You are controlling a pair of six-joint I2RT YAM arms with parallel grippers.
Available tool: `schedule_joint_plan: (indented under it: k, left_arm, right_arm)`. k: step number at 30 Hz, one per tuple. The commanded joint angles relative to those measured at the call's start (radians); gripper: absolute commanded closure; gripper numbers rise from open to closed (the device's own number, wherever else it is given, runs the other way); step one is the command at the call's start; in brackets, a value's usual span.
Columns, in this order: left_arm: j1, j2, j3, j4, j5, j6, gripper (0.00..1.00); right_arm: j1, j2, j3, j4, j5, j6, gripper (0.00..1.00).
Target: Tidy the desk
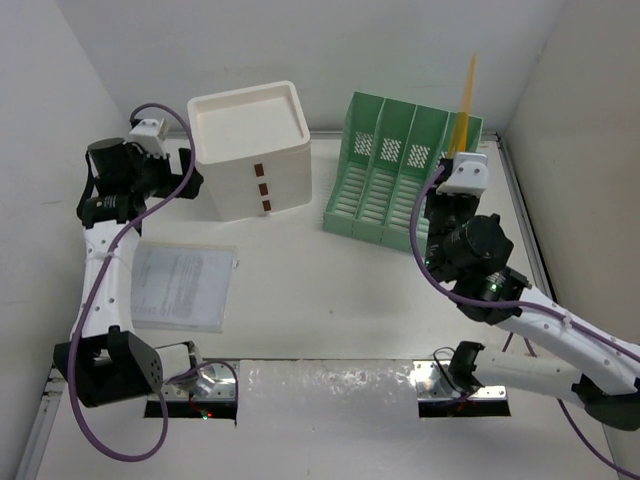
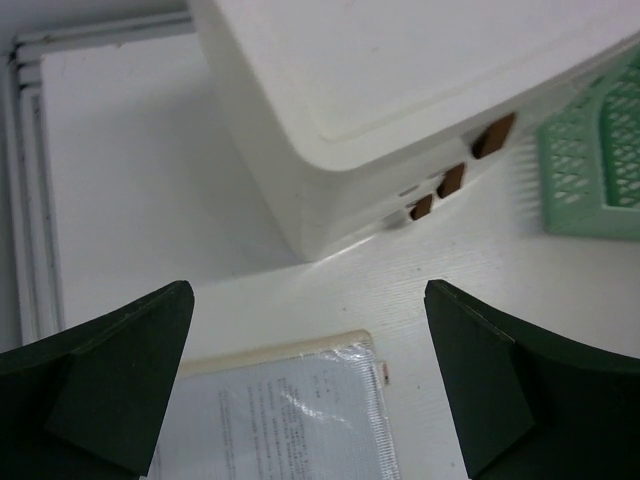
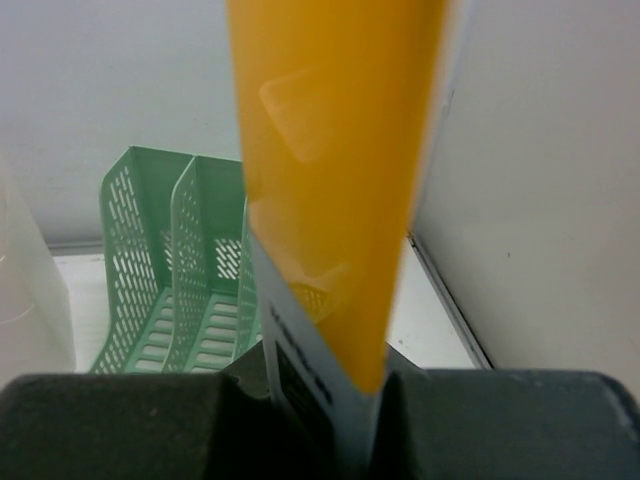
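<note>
A: State of left hand (image 2: 308, 300)?
B: Wide open, nothing in it. It hangs over the bench (image 1: 300, 290), just left of the white box (image 1: 250, 150).
A: And right hand (image 3: 330, 400)?
B: Clamped on a yellow folder (image 3: 330, 150), held upright at the right end of the green rack (image 1: 390, 180).
A: Bench?
B: It spans the whole view under both arms. Box and rack stand at the far side, sheet (image 1: 180, 285) lies flat near-left.
</note>
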Motion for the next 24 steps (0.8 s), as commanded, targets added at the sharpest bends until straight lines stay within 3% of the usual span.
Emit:
schedule_joint_plan:
  k: [1, 5, 12, 17, 20, 24]
  left_arm:
    - [0.013, -0.055, -0.019, 0.090, -0.222, -0.064, 0.01]
    - [0.013, -0.109, -0.043, 0.109, -0.403, -0.083, 0.00]
    - [0.018, -0.156, -0.152, 0.115, -0.461, -0.040, 0.00]
    - [0.022, -0.149, -0.160, 0.116, -0.483, -0.029, 0.00]
    - [0.027, -0.133, -0.157, 0.121, -0.479, -0.027, 0.00]
    - [0.036, -0.113, -0.154, 0.129, -0.478, -0.020, 0.00]
  right_arm:
    - [-0.004, 0.017, 0.039, 0.081, 0.016, -0.009, 1.00]
    - [-0.052, 0.096, 0.085, 0.138, -0.040, -0.020, 1.00]
    - [-0.141, 0.288, 0.252, 0.135, -0.081, 0.075, 1.00]
    - [-0.217, 0.356, 0.180, 0.365, -0.089, 0.094, 1.00]
    - [-0.291, 0.396, 0.183, 0.316, -0.205, 0.195, 1.00]
    - [-0.381, 0.460, 0.179, 0.299, -0.199, 0.259, 1.00]
